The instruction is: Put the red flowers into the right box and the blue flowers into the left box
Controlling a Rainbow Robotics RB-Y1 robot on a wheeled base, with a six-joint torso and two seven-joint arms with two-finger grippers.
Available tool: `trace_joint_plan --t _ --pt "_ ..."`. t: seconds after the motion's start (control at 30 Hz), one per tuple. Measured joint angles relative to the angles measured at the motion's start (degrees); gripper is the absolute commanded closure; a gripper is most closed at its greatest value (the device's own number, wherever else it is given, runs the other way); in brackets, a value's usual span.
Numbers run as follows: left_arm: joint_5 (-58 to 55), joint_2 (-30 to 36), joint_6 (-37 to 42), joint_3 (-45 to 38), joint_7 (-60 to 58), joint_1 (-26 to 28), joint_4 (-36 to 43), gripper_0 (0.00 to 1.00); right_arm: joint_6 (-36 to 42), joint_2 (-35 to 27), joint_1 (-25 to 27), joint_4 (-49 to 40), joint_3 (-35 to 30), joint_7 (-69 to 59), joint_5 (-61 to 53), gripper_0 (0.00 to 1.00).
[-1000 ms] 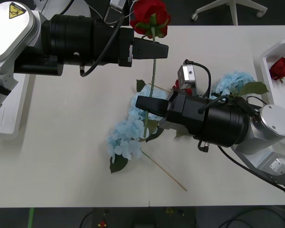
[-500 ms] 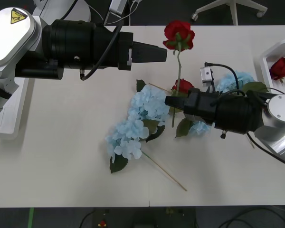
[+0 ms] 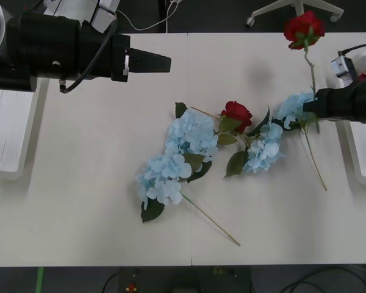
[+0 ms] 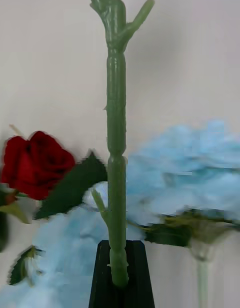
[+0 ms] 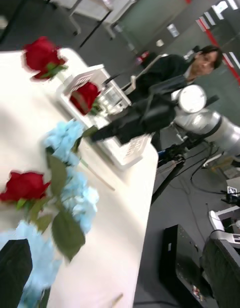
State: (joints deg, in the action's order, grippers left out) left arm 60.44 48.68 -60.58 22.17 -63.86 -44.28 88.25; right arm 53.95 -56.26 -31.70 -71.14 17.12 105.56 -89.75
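Red flowers' lifted rose [image 3: 304,28] now hangs near the right box [image 3: 358,160] — clenched by its stem in the right end effector [image 3: 311,105], which has swung rightward off the blue flowers [image 3: 183,152], while the empty, open left end effector [image 3: 161,62] has drawn back left.

right box [image 3: 355,160] cut off at edge, contents hidden

Left box [image 3: 9,131] table's left, right box [image 3: 361,152] right, flowers [image 3: 198,137] between.
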Motion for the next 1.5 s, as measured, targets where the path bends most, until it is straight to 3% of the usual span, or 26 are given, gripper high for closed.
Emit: trace_joint_plan --t 0.27,0.63,0.8,0.93,1.1,1.23,1.27,1.37,1.5 --pt "0.7 5.2 -0.3 0.0 -23.1 0.0 1.2 0.0 5.5 -8.3 0.0 5.0 -3.4 0.1 11.7 1.0" --pt "6.1 9.7 1.9 2.5 -24.2 0.0 1.2 0.0 7.4 -10.2 -0.1 16.5 -3.4 1.7 22.5 1.0" --pt "6.1 12.2 4.1 4.9 -23.8 0.0 0.2 0.0 3.3 -10.2 -0.1 18.5 -3.0 3.2 28.3 1.0" --pt "-0.7 11.9 4.8 5.0 -15.8 0.0 -5.2 0.0 -2.6 -10.2 -0.1 19.1 0.1 3.2 34.4 1.0" --pt "-5.1 11.5 4.9 4.9 12.8 0.0 -11.2 0.0 -8.0 -10.0 -0.1 21.4 6.0 3.2 38.6 1.0" --pt "-1.0 11.5 4.9 4.6 12.3 0.0 -10.4 0.0 -8.6 -9.8 -0.1 22.0 8.6 3.2 40.1 1.0" --pt "-0.8 11.5 4.9 4.6 8.9 0.0 -10.3 0.0 -8.6 -9.8 -0.1 22.1 9.0 3.2 40.5 0.98" --pt "-0.8 11.3 6.3 4.6 0.3 0.1 -10.1 0.0 -8.7 -9.7 -0.1 22.1 9.6 3.2 41.5 0.54" --pt "-0.7 11.3 9.9 4.5 1.4 1.4 -8.7 0.0 -8.7 -9.7 -0.1 22.1 9.6 3.2 41.3 0.32"
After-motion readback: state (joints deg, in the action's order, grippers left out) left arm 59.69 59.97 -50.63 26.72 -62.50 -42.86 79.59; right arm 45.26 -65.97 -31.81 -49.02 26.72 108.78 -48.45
